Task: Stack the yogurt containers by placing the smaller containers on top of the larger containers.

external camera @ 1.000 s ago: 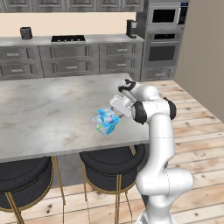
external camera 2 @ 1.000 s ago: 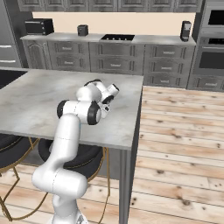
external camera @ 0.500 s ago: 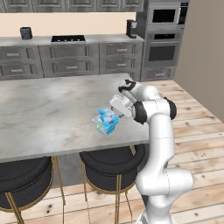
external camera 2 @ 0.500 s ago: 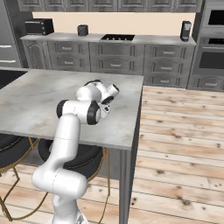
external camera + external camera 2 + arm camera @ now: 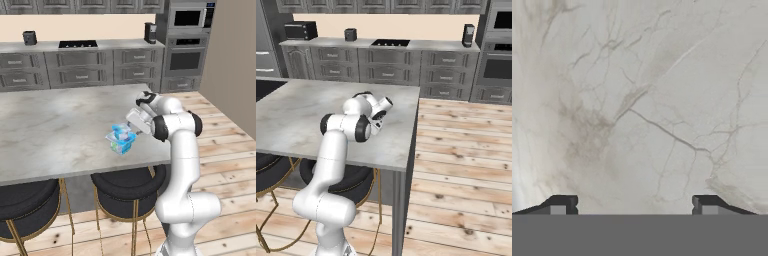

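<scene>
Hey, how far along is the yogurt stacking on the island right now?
It looks done: the small blue cup appears to sit on top of the larger yogurt pack near the counter's front edge, though the render is too coarse to be sure. Nothing is in hand: in the hand view the pincer is open over bare marble. What seems left is only pulling the arm away.
</scene>
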{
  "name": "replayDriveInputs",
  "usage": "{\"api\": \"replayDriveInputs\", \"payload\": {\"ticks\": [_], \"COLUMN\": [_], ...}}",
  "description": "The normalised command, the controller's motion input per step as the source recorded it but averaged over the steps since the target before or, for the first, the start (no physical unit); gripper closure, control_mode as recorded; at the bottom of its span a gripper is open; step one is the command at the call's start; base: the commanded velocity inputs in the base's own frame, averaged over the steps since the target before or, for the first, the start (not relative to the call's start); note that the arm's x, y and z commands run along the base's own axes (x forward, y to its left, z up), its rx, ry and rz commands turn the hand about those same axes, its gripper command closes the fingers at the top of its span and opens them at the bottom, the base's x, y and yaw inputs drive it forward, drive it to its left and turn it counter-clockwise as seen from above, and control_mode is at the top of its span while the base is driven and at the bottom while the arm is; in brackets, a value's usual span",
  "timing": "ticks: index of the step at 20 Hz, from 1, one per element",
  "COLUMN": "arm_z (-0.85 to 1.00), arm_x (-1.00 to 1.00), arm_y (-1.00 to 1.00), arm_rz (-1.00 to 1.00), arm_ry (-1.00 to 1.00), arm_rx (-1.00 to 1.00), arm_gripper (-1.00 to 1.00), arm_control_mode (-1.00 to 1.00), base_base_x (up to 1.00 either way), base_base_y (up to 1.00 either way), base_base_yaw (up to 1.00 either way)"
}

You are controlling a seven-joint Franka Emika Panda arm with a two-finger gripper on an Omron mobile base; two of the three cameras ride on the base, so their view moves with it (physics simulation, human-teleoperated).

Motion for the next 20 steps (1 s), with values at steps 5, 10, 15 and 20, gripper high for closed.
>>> {"api": "replayDriveInputs", "payload": {"ticks": [5,10,15,20], "arm_z": [-0.11,-0.07,-0.05,-0.01], "arm_x": [-0.23,-0.2,-0.12,-0.2], "arm_y": [-0.21,-0.1,0.02,0.08], "arm_rz": [0.0,0.0,0.0,0.0], "arm_ry": [0.0,0.01,0.02,0.02], "arm_rx": [0.0,0.0,0.0,0.0], "arm_gripper": [-1.0,-1.0,-1.0,-1.0], "arm_control_mode": [-1.0,-1.0,-1.0,-1.0], "base_base_x": [0.0,0.0,0.0,0.0], "base_base_y": [0.0,0.0,0.0,0.0], "base_base_yaw": [0.0,0.0,0.0,0.0]}}
